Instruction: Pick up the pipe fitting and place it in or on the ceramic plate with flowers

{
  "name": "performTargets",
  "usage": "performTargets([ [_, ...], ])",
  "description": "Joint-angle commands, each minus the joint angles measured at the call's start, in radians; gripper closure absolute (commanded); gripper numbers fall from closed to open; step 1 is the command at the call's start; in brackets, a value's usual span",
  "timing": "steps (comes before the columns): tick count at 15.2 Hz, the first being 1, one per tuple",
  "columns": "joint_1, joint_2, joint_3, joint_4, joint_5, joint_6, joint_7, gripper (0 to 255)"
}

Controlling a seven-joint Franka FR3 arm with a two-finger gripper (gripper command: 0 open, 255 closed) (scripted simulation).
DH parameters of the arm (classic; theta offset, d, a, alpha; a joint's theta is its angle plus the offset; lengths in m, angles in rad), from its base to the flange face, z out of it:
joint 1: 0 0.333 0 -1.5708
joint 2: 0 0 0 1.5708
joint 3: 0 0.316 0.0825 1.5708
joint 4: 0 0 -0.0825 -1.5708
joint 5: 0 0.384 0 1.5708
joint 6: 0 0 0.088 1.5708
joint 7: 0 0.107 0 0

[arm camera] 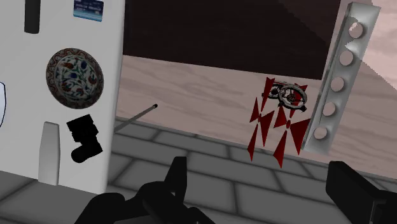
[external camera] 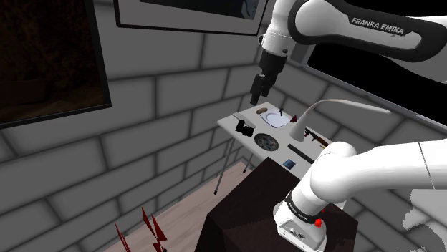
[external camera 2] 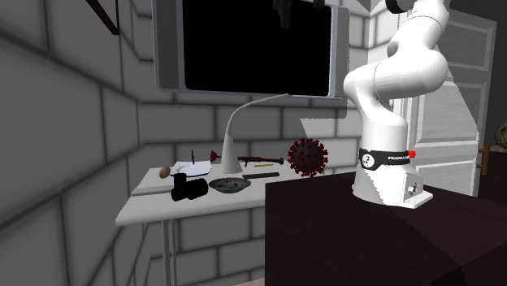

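Your black pincer [arm camera: 262, 170] hangs spread and empty, well above the white counter [arm camera: 25, 57]. Its black elbow-shaped pipe fitting [arm camera: 84, 139] lies just beside the round flowered plate [arm camera: 75, 78].

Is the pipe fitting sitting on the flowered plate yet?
No: in the wrist view the black pipe fitting lies on the white table beside the flowered plate, not on it.

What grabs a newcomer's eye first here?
The white arm towers over a small white table, its open jaws hanging high above it. A red spiky ball stands out at the table's right end in the second exterior view. The flowered plate lies right beside the black pipe fitting.
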Motion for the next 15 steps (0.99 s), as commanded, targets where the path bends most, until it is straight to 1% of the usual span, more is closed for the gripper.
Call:
performTargets([
  [1, 0.0, 0.0, 0.0, 0.0, 0.0, 0.0, 0.0, 0],
  [8, -0.038, 0.038, -0.129, -0.131, -0.074, 0.181, -0.168, 0],
  [15, -0.074, 0.165, -0.265, -0.191, -0.131, 0.381, -0.338, 0],
])
